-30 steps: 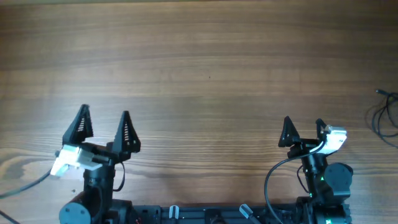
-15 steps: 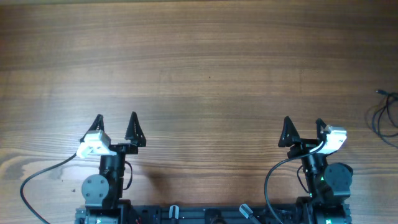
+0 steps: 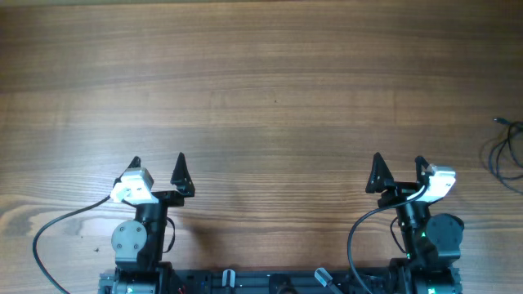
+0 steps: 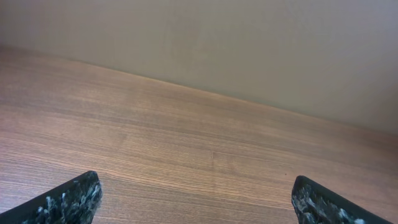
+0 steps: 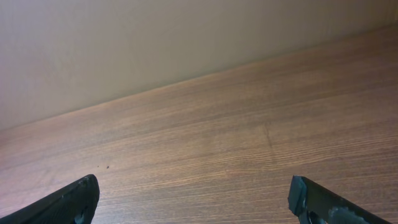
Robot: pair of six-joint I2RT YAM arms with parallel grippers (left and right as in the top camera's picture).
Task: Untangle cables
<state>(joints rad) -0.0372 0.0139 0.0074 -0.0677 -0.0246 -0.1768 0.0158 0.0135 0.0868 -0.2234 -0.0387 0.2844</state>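
Note:
Thin black cables (image 3: 505,151) lie at the far right edge of the wooden table in the overhead view, partly cut off by the frame. My left gripper (image 3: 158,162) is open and empty near the front left, far from the cables. My right gripper (image 3: 398,162) is open and empty near the front right, well left of the cables. In the left wrist view the jaws (image 4: 199,200) show only bare wood between them. The right wrist view shows the same between its jaws (image 5: 196,198). No cable shows in either wrist view.
The wooden table (image 3: 261,90) spreads wide ahead of both arms. A plain wall (image 4: 249,43) stands behind its far edge. The arms' own black cables (image 3: 49,237) loop beside the bases at the front.
My left arm has pulled back and turned to the right toward its base, and its fingers now point straight ahead. The right arm has not moved.

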